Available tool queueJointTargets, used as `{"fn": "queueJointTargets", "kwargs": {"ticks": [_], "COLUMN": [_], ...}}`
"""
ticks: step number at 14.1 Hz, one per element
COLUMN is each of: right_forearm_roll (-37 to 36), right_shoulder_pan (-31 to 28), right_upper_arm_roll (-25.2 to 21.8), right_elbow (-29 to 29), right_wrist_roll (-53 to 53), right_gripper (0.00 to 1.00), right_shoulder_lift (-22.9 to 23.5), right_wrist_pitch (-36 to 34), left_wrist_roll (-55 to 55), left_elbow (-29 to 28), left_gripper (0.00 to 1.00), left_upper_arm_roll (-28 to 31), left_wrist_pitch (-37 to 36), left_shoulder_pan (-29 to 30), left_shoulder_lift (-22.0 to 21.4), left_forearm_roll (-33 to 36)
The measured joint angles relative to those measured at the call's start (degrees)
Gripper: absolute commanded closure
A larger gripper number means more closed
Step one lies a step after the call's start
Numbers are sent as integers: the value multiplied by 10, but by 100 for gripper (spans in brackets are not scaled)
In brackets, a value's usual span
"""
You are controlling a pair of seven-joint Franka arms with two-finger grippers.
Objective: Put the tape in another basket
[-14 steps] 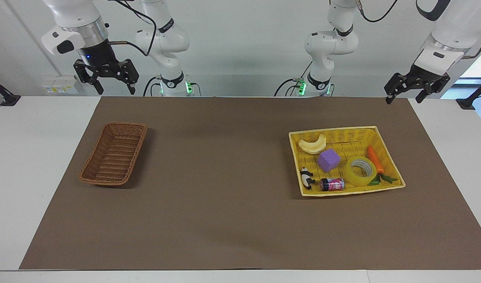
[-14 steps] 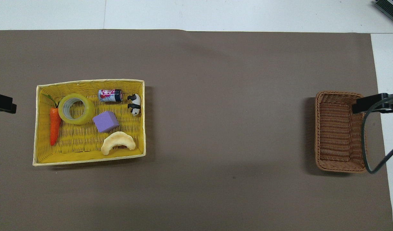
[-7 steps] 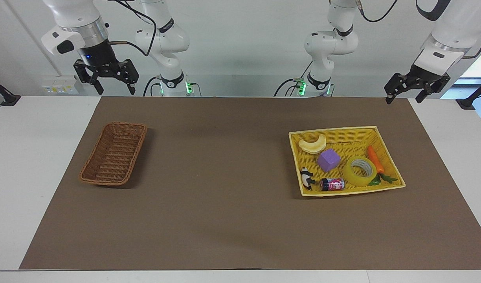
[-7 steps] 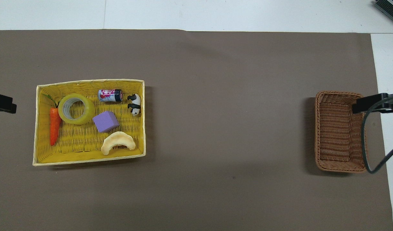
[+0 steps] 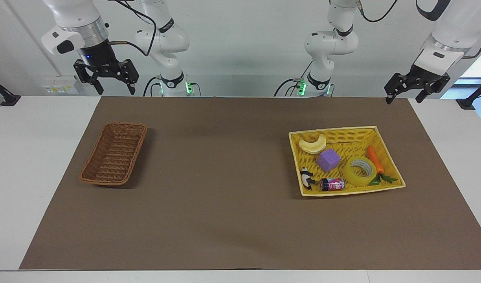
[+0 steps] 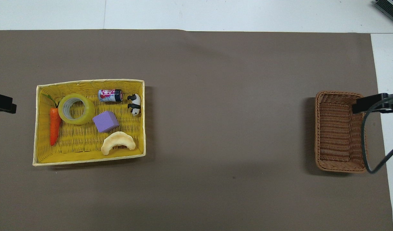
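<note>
Facing view: the left gripper [image 5: 417,95], fingers spread and empty, hung well above the yellow tray [image 5: 397,184]; the tape [image 5: 360,171] lay flat below, hole upward, nearer this arm. The right gripper [image 5: 114,87] waited, spread. Overhead view: tape [image 6: 76,108] beside the carrot [image 6: 55,125]; brown basket [image 6: 319,160] well apart.

One high camera faces the robots; another looks steeply down (half-turned); both share the mat [image 5: 224,220].

table [image 5: 36,157], brown mat [image 5: 224,196] (two baskets)
</note>
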Motion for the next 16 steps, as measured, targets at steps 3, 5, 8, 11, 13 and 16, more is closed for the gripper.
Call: {"fn": "queueJointTargets", "kwargs": {"ticks": [3, 5, 8, 11, 13, 16], "right_forearm_roll": [0, 0, 0, 0, 0, 0], "right_shoulder_pan": [0, 0, 0, 0, 0, 0], "right_upper_arm_roll": [0, 0, 0, 0, 0, 0], "right_elbow": [0, 0, 0, 0, 0, 0], "right_wrist_roll": [0, 0, 0, 0, 0, 0], "right_gripper": [0, 0, 0, 0, 0, 0], "right_shoulder_lift": [0, 0, 0, 0, 0, 0], "right_wrist_pitch": [0, 0, 0, 0, 0, 0], "left_wrist_roll": [0, 0, 0, 0, -4, -22], "left_elbow": [0, 0, 0, -4, -28, -89], "left_gripper": [0, 0, 0, 0, 0, 0], "left_upper_arm_roll": [0, 0, 0, 0, 0, 1], "left_wrist_pitch": [0, 0, 0, 3, 26, 79], "left_shoulder_pan": [0, 0, 0, 0, 0, 0], "left_shoulder_lift": [0, 0, 0, 0, 0, 1], "left_forearm_roll": [0, 0, 0, 0, 0, 0]}}
